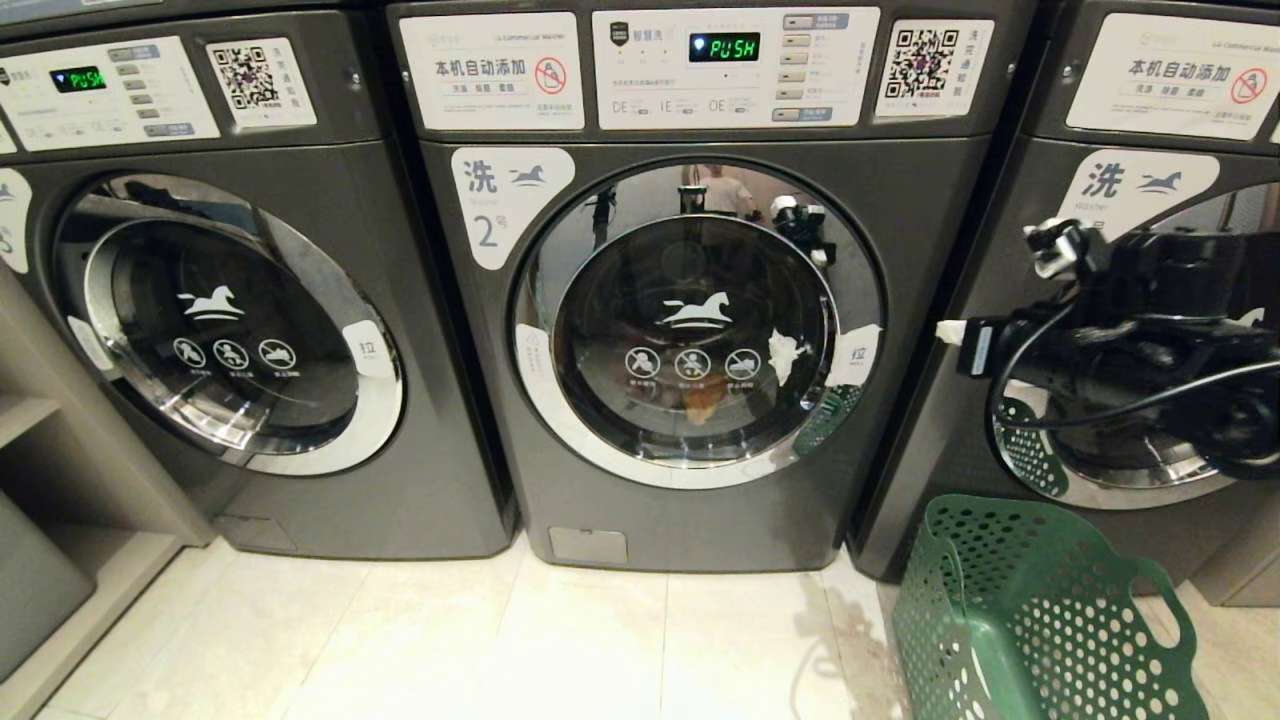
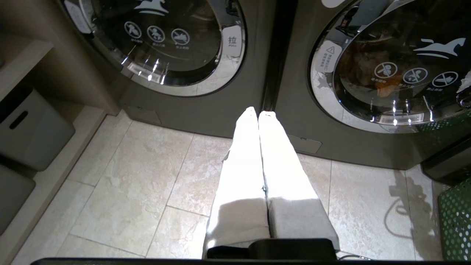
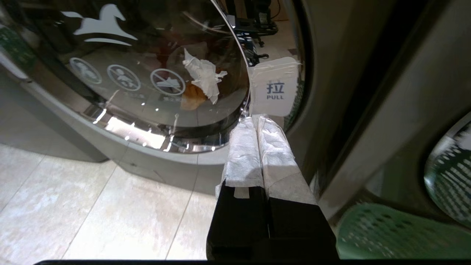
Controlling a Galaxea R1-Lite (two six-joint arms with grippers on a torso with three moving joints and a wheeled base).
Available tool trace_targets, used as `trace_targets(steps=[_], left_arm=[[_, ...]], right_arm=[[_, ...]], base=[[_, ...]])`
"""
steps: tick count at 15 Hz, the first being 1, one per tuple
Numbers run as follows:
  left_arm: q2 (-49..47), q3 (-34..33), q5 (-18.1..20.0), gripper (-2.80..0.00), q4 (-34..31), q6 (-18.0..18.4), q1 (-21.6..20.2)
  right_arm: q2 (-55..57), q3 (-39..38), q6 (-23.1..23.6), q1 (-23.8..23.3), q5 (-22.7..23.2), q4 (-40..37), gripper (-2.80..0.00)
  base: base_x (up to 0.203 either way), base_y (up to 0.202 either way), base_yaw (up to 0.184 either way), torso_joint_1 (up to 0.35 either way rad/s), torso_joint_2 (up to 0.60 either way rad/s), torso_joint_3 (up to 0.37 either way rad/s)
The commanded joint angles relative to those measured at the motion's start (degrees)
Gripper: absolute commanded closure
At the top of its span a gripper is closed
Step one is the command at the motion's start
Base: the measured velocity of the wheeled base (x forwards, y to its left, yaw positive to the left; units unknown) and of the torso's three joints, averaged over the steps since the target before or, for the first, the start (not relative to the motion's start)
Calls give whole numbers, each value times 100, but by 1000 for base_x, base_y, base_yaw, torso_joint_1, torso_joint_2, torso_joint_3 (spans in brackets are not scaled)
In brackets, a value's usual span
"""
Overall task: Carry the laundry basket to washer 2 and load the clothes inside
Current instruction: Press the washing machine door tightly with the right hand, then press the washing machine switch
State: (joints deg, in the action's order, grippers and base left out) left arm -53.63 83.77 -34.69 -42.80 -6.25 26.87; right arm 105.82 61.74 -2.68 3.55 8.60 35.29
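Along the wall: three washers, one basket.

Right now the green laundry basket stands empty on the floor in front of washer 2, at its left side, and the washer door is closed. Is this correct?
Not quite: the side is wrong. In the head view the laundry basket stands on the floor to the right of washer 2, below the neighbouring machine. The rest holds: no clothes show in its visible part, and the washer door is closed.
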Motion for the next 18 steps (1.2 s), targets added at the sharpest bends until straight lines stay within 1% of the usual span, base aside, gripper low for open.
trace_targets(steps=[1,4,5,6,8,9,10,11,13,15,18], left_arm=[[863,-462,-78,0,-81,-84,-16],[1621,-1018,-102,0,-474,-141,-64],[1785,-1116,-99,0,-665,-146,-188],[1916,-1185,-87,0,-788,-147,-457],[2136,-1311,-53,0,-943,-153,-1093],[2303,-1420,52,0,-1023,-155,-1365],[2451,-1546,266,0,-1101,-149,-1523],[2515,-1588,372,0,-1185,-142,-1651],[2662,-1677,520,0,-1243,-140,-1772],[2888,-1956,541,0,-1240,-125,-1783],[3207,-2169,550,0,-1248,30,-1849]], right_arm=[[1662,359,32,15,11,906,0],[2673,884,278,-116,26,1928,0],[2965,1171,327,-149,27,2204,0],[3174,1423,366,-182,22,2398,0],[3300,1675,373,-204,40,2524,0],[3365,1803,372,-198,58,2564,0],[3399,1905,362,-190,70,2594,0],[3406,1921,357,-188,92,2604,0],[3377,1964,364,-188,221,2686,0],[3408,2273,379,-156,223,2738,0],[3436,2464,391,-127,221,2574,0]], base=[[0,0,0,0,0,0],[0,0,0,0,0,0],[0,0,0,0,0,0],[0,0,0,0,0,0],[0,0,0,0,0,0],[0,0,0,0,0,0],[0,0,0,0,0,0],[0,0,0,0,0,0],[0,0,0,0,0,0],[0,0,0,0,0,0],[0,0,0,0,0,0]])
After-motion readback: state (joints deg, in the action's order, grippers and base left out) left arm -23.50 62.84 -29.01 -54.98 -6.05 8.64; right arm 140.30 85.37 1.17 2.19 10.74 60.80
